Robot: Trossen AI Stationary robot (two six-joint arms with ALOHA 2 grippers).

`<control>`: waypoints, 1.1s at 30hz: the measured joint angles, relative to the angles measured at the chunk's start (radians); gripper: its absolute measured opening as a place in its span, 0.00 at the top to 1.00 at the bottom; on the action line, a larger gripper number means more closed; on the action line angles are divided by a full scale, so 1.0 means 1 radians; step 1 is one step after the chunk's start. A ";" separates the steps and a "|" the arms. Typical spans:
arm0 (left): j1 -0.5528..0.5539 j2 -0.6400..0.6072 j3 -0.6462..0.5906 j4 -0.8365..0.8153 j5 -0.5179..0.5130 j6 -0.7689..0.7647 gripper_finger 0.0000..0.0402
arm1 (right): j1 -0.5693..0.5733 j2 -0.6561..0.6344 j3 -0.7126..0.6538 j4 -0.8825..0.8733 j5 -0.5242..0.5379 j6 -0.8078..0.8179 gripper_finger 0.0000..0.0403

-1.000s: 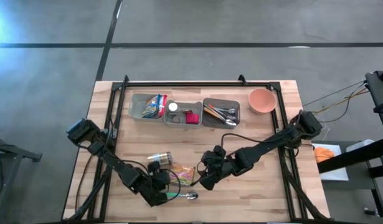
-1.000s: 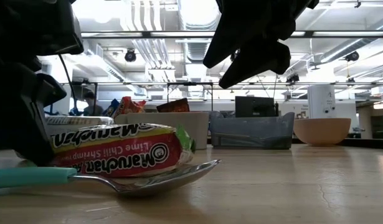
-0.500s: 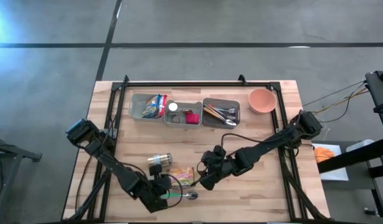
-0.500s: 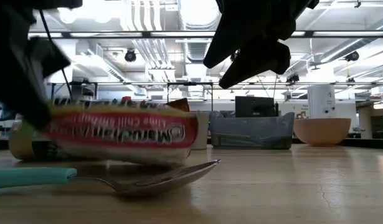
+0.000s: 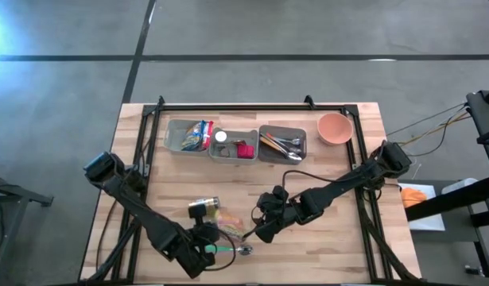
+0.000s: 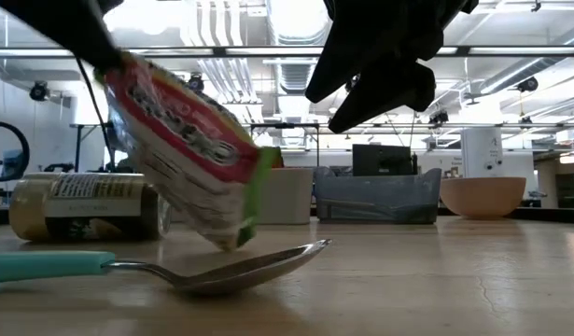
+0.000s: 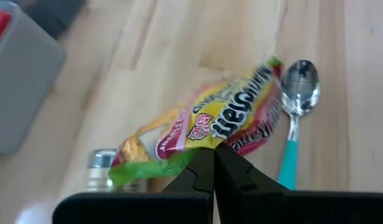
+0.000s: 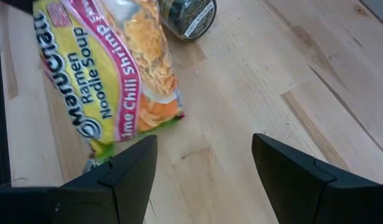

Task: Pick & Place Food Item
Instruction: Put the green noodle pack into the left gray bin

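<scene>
Low view: ramen packet [image 6: 189, 154] now lifted, tilted at upper left, off the spoon [image 6: 189, 268]
Left gripper [image 7: 213, 155]: clamped on packet edge
Right gripper [image 8: 203, 168]: fingers apart, unmoved

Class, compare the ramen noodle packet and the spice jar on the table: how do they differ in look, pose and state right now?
The ramen packet is a soft, flat, yellow-and-red wrapper; the spice jar is a rigid, round container with a dark lid. The packet hangs tilted, one corner pinched in the shut left gripper; the jar lies on its side on the table. No gripper touches the jar. Both are near the table's front, close to the spoon.
</scene>
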 joint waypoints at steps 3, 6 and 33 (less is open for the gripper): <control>0.000 0.000 0.036 -0.072 -0.028 0.000 1.00 | 0.000 0.000 0.000 -0.001 0.000 -0.003 0.35; 0.000 -0.002 0.078 -0.144 -0.060 -0.010 1.00 | 0.000 0.000 0.000 -0.003 0.000 -0.004 0.35; 0.188 -0.294 0.227 -0.753 -0.158 -0.123 1.00 | 0.002 0.000 0.000 -0.006 0.000 -0.006 0.35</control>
